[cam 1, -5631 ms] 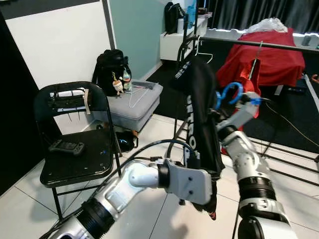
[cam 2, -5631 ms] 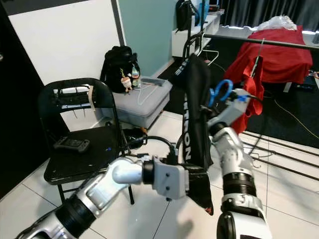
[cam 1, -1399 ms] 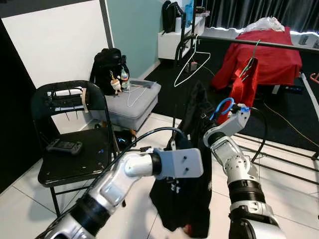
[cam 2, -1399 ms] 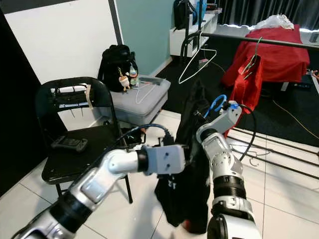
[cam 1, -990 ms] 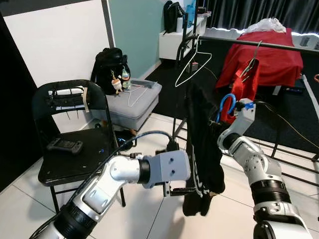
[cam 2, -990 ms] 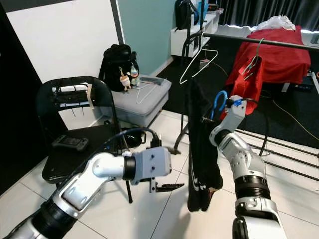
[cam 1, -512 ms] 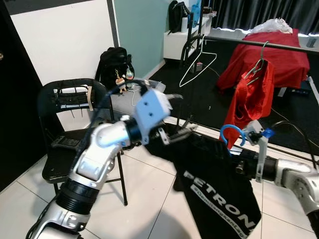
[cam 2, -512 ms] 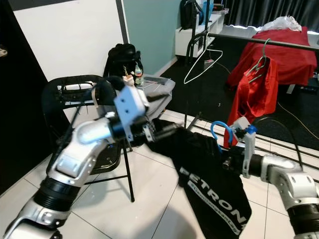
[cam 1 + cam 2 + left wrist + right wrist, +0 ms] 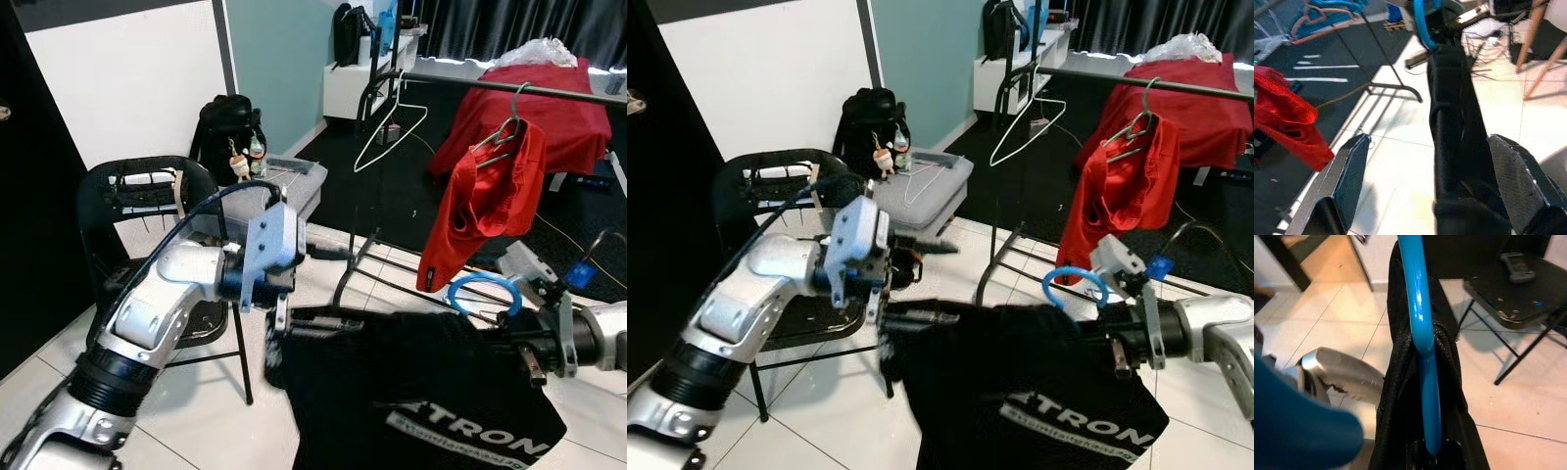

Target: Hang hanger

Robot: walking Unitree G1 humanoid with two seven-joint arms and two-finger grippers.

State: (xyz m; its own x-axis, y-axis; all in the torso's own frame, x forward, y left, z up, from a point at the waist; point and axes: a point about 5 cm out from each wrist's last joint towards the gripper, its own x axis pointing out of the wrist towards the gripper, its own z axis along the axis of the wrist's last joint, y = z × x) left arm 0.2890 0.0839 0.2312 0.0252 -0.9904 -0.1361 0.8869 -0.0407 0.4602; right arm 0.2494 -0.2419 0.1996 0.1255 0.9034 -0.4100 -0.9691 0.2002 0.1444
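Hanger: blue hanger (image 9: 483, 291) is carrying a black shirt (image 9: 411, 392) with white lettering; both are being held low over the white tile floor (image 9: 196, 411), well short of the rail.
Right gripper (image 9: 529, 345): is gripping the blue hanger at its neck, fingers clamped on it at the shirt collar.
Left gripper (image 9: 1425, 181): fingers are spread wide, one on each side of the shirt's far shoulder, not pinching the cloth.
Rail: clothes rack rail (image 9: 509, 88) is standing behind, bearing a red garment (image 9: 480, 201) and a white wire hanger (image 9: 390, 122).
Surroundings: black folding chair (image 9: 137, 196) is sitting behind the left arm.
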